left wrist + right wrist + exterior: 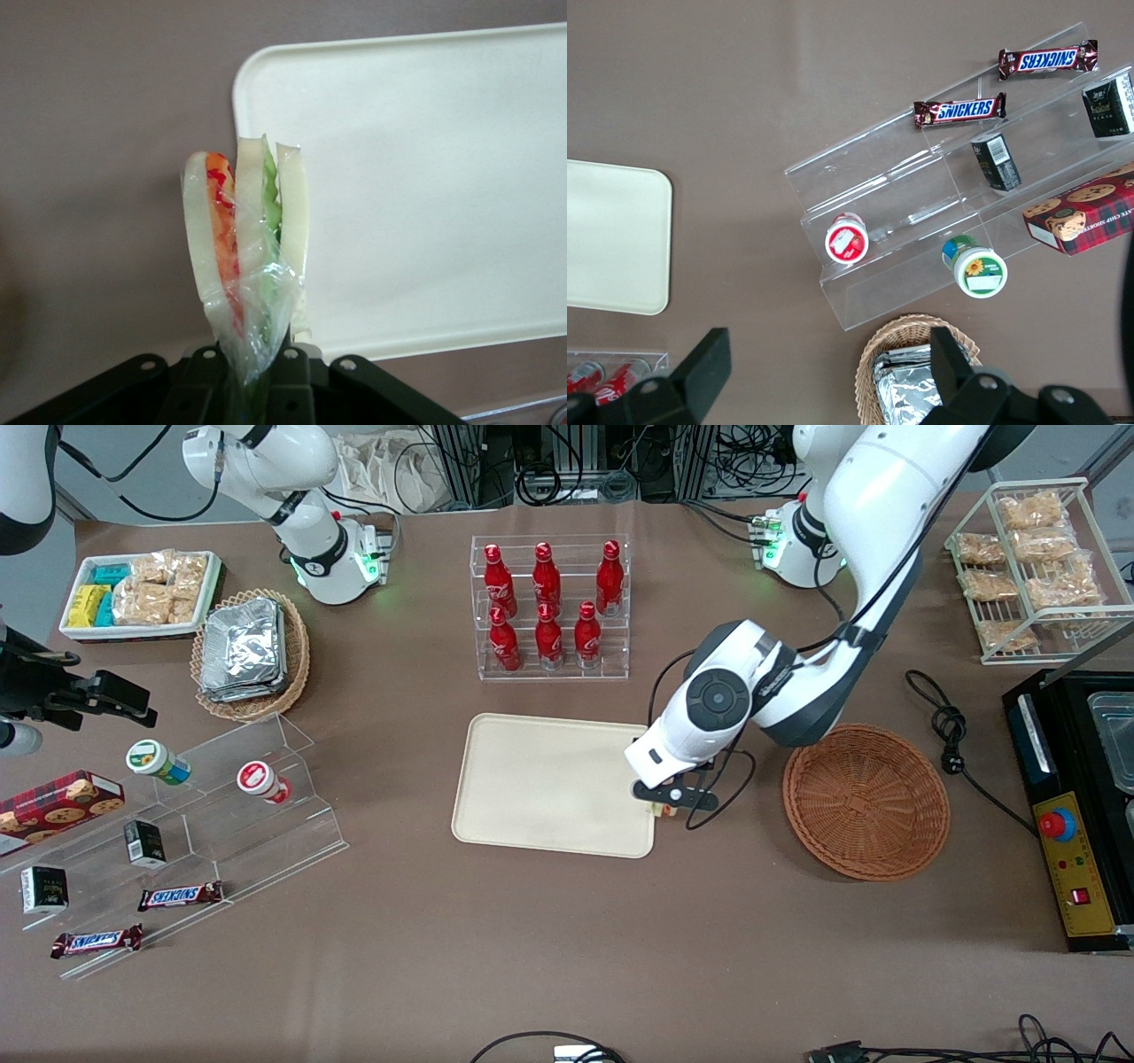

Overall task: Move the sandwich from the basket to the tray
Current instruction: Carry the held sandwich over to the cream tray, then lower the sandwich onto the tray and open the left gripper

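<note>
My left arm's gripper [666,806] hangs over the corner of the cream-beige tray [540,797] that is nearest the basket. It is shut on the sandwich [248,257], a plastic-wrapped wedge of white bread with green, orange and red layers. In the left wrist view the sandwich sticks out from the gripper [255,376] above the brown table and the tray's corner [425,177]. In the front view only a small bit of the sandwich [662,810] shows under the wrist. The round reddish-brown basket [866,800] stands empty toward the working arm's end of the table.
A clear rack of red bottles [549,607] stands farther from the front camera than the tray. A clear stepped shelf [213,815] with snacks and a tan basket of foil packs [248,651] lie toward the parked arm's end. A black cable [952,731] and black machine [1076,806] lie beside the basket.
</note>
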